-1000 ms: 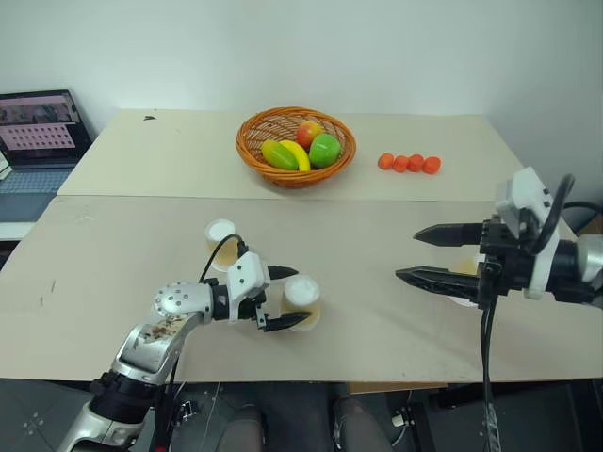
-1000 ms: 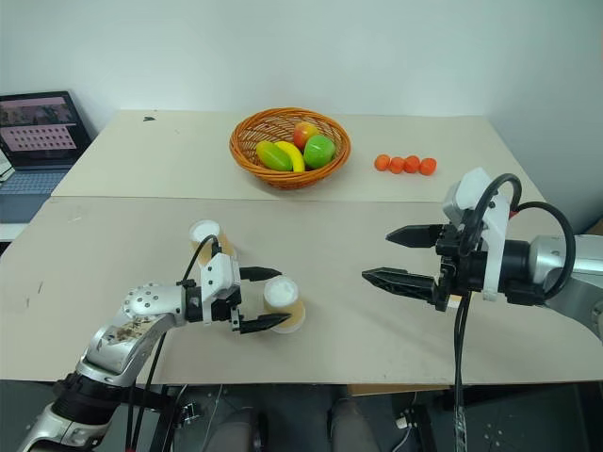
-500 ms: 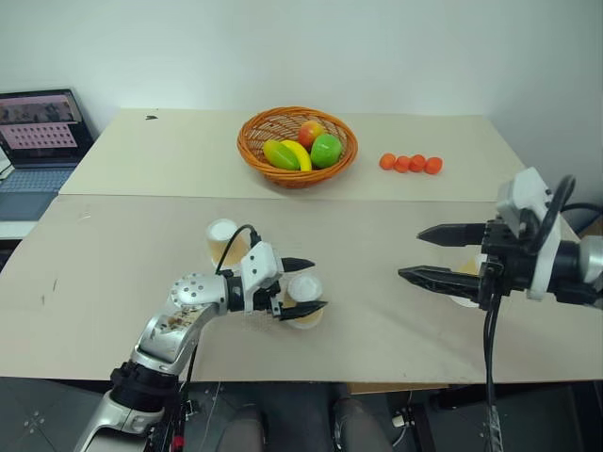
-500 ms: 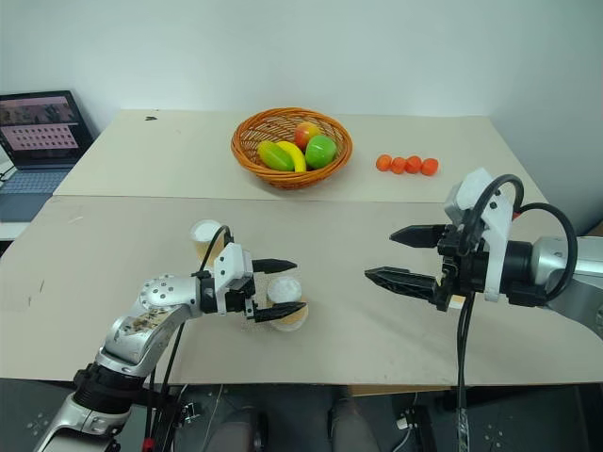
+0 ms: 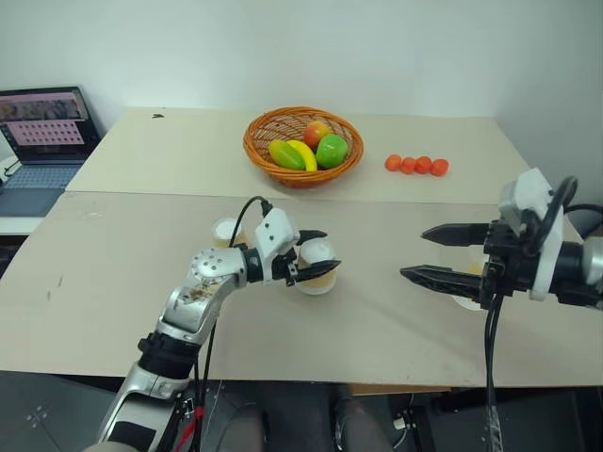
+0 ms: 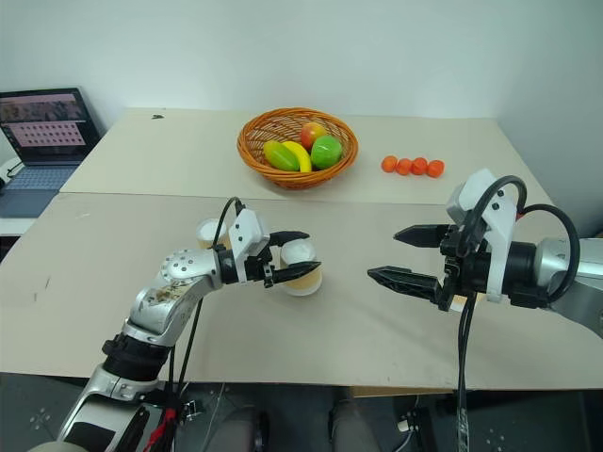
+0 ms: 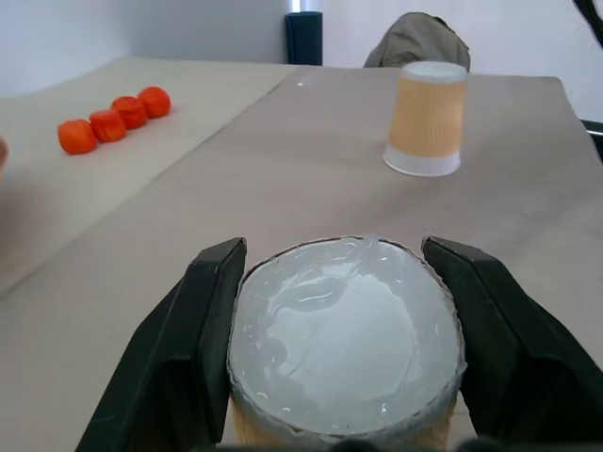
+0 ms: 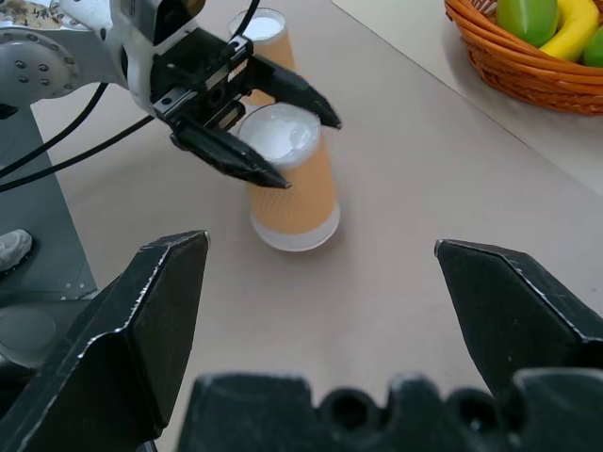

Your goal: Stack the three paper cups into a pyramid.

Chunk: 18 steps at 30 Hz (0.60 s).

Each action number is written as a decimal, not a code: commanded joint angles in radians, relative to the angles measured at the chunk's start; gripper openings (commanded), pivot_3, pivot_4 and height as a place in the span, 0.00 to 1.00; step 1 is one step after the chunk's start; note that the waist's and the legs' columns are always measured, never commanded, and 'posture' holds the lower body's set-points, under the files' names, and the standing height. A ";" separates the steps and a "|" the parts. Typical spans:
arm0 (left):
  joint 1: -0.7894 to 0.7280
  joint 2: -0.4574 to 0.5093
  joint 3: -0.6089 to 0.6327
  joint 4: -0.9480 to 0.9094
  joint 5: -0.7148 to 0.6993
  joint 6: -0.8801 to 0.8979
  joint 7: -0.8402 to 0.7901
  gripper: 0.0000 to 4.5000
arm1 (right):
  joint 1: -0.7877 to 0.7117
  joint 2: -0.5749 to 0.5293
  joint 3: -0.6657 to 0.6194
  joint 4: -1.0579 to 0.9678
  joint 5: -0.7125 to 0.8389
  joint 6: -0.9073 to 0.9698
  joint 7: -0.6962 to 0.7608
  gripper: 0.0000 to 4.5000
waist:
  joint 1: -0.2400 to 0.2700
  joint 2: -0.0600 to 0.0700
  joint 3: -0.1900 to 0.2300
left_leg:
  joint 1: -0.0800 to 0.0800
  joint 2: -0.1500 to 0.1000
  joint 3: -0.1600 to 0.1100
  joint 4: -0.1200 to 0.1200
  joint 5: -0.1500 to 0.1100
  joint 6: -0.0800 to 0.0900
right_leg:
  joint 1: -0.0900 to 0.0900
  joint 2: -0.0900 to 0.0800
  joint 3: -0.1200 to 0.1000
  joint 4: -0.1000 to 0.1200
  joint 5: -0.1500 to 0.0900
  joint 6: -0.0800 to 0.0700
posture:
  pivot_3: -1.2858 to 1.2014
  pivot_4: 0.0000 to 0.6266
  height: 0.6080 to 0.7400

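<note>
Left-eye view: no pyramid yet. Left gripper [image 5: 315, 258] jaws clamp one cup [image 5: 317, 266]; right gripper [image 5: 436, 254] jaws apart. Second cup [image 5: 224, 232] and third cup [image 7: 426, 118] stand separate on the surface [image 5: 113, 273].

On the table [image 5: 113, 273], one paper cup [image 5: 317, 266] stands near centre, a second cup [image 5: 225, 232] just left, a third [image 5: 468, 284] right. The fruit basket [image 5: 303, 148] sits far; orange balls [image 5: 413, 165] right of it.
</note>
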 commanded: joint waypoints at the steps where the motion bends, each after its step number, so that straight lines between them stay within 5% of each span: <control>1: -0.029 -0.045 -0.045 0.027 0.030 -0.068 -0.004 0.57 | -0.010 0.007 -0.025 -0.027 0.004 -0.028 -0.021 1.00 | -0.001 0.000 0.000 | 0.000 0.000 0.000 0.000 0.000 0.000 | 0.000 0.000 0.000 -0.001 0.000 0.000 | 0.52 0.24 0.95; 18: -0.092 -0.123 -0.067 0.246 0.117 -0.208 -0.005 0.57 | 0.050 0.020 -0.094 -0.089 0.071 -0.027 -0.138 1.00 | -0.001 0.000 0.000 | 0.001 0.000 -0.001 0.000 0.000 0.000 | 0.004 0.000 -0.001 -0.006 0.001 0.003 | 0.52 0.24 0.95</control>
